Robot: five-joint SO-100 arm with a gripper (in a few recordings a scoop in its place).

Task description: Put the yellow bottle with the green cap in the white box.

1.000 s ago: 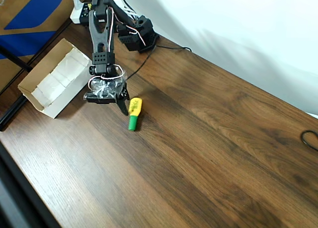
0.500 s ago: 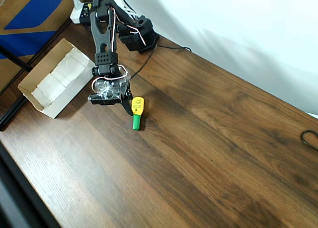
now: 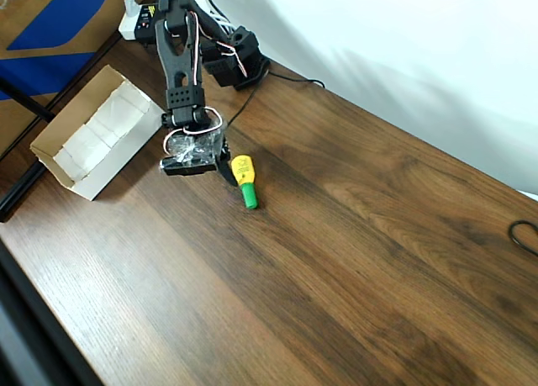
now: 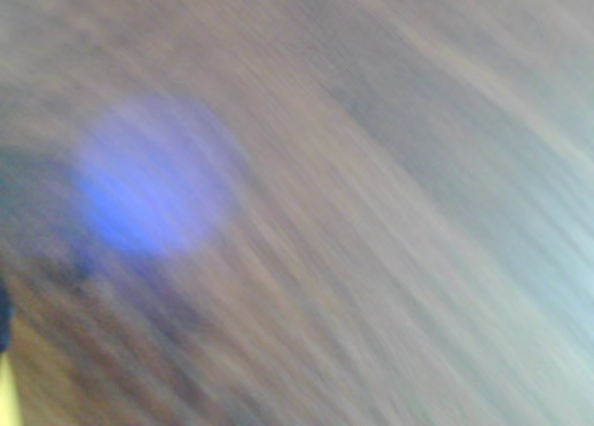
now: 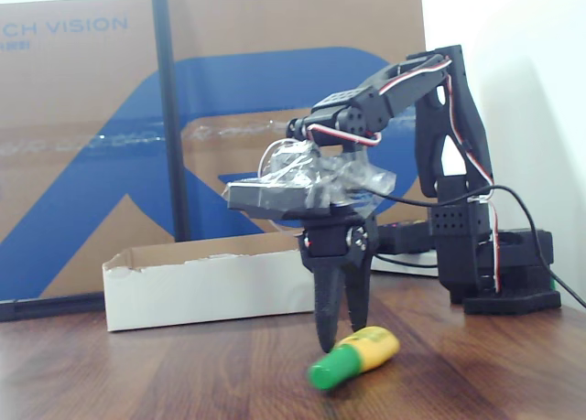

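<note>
Wood-grain tabletop (image 3: pixel 353 235) carries the yellow bottle with the green cap (image 3: pixel 245 181) lying flat just at 3 o'clock of my gripper (image 5: pixel 335 324), whose fingers stand partly open and empty, so I judge I should spread, straddle the body, then carry toward the white box (image 3: pixel 59 163) at 9 o'clock.

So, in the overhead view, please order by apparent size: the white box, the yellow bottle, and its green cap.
Largest to smallest, as they look in the overhead view:
1. the white box, by far the longest
2. the yellow bottle, lying on the table beside the claw
3. the green cap, the short end piece of that bottle
</note>
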